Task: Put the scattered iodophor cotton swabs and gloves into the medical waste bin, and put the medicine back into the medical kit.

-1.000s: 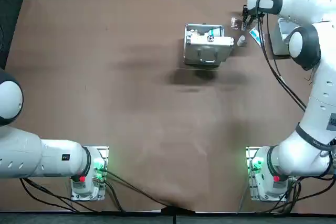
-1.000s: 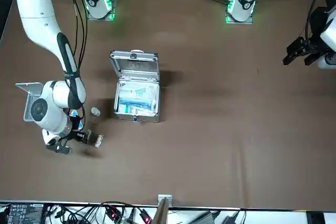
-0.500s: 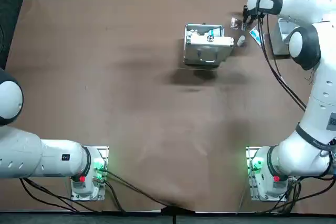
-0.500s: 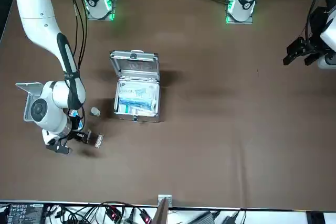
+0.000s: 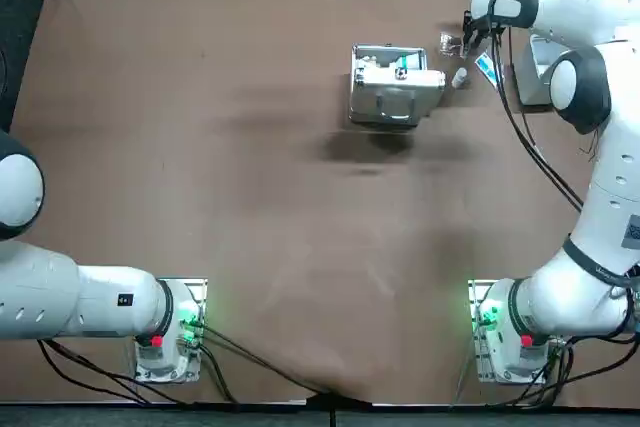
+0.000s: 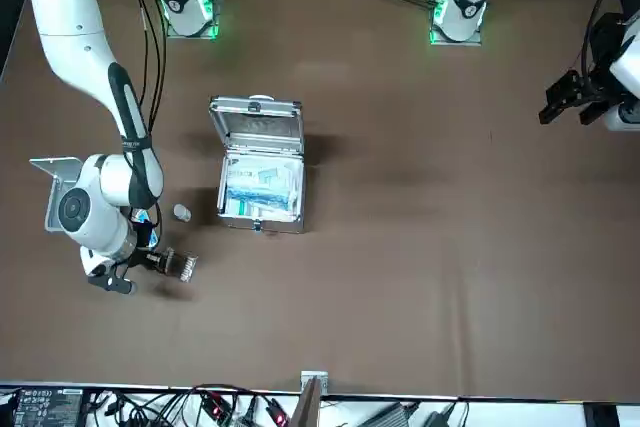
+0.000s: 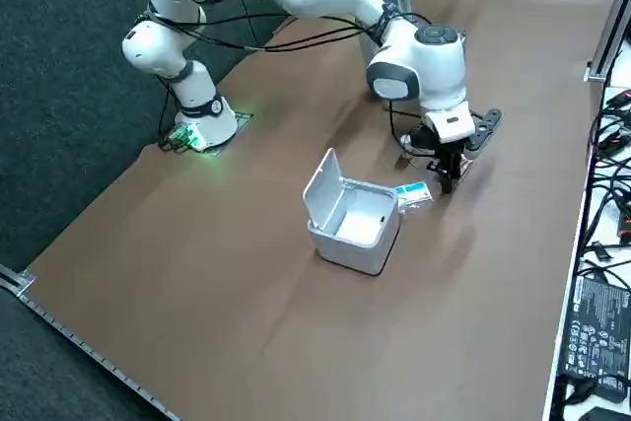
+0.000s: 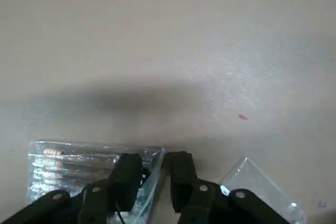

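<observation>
Top view: right gripper (image 5: 466, 38) low over the table at the upper right of the frame; swab packet (image 5: 450, 44) touching it on its left; open medical kit (image 5: 393, 82) further left and lower; small bottle (image 5: 460, 77) between kit and arm
Front view: right gripper (image 6: 152, 261) at the lower left; swab packet (image 6: 183, 265) juts from it toward the right, its long axis about level across the frame; waste bin (image 6: 55, 192), lid up, above and to the left of the gripper, near it; small bottle (image 6: 181, 212) above the packet
Right side view: right gripper (image 7: 446, 176) points down at centre right; waste bin (image 7: 355, 224) to its lower left, open side up; blue packet (image 7: 414, 192) between the two
Right wrist view: right gripper (image 8: 155, 163) drawn to a narrow gap, the swab packet (image 8: 79, 163) pinched by one end between the fingers; the rest of the packet runs off to one side, swabs lengthwise; clear wrapper (image 8: 260, 182) on the other side, apart
Coming move: likely a lift and carry to the bin; the bin lies on the side opposite the packet's free end; held by one end, the packet may droop or swing
</observation>
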You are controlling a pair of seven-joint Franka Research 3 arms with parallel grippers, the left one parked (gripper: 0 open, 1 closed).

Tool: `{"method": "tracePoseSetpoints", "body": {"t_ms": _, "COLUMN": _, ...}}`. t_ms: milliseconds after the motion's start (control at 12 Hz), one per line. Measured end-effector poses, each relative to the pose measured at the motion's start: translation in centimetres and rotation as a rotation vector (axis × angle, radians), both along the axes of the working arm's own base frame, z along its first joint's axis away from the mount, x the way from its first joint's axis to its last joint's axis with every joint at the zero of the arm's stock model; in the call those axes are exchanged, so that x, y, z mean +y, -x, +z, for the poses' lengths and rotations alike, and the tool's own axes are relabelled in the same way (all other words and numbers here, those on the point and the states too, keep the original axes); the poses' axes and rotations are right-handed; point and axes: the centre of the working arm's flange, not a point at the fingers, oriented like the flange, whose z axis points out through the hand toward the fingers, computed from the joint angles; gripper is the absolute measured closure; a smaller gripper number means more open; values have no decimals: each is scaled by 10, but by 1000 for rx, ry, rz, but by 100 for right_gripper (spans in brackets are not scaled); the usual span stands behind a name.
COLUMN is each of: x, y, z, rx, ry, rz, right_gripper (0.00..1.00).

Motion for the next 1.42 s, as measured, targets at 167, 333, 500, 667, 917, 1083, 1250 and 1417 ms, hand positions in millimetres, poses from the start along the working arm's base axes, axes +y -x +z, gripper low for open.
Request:
{"method": "tracePoseSetpoints", "body": {"t_ms": 167, "x": 0, "y": 0, "z": 0, "rx": 0, "ry": 0, "rz": 0, "right_gripper": 61}}
{"method": "tracePoseSetpoints", "body": {"t_ms": 333, "x": 0, "y": 0, "z": 0, "rx": 0, "ry": 0, "rz": 0, "right_gripper": 63}}
{"method": "tracePoseSetpoints", "body": {"t_ms": 500, "x": 0, "y": 0, "z": -1, "rx": 2, "ry": 0, "rz": -1, "right_gripper": 65}}
{"method": "tracePoseSetpoints", "body": {"t_ms": 667, "x": 0, "y": 0, "z": -3, "rx": 3, "ry": -1, "rz": -1, "right_gripper": 67}}
{"method": "tracePoseSetpoints", "body": {"t_ms": 917, "x": 0, "y": 0, "z": -3, "rx": 2, "ry": -1, "rz": -1, "right_gripper": 70}}
{"method": "tracePoseSetpoints", "body": {"t_ms": 1083, "x": 0, "y": 0, "z": -3, "rx": 1, "ry": -1, "rz": -1, "right_gripper": 73}}
{"method": "tracePoseSetpoints", "body": {"t_ms": 1250, "x": 0, "y": 0, "z": -3, "rx": 1, "ry": -1, "rz": -1, "right_gripper": 81}}
{"method": "tracePoseSetpoints", "body": {"t_ms": 1417, "x": 0, "y": 0, "z": -4, "rx": 1, "ry": -1, "rz": -1, "right_gripper": 83}}
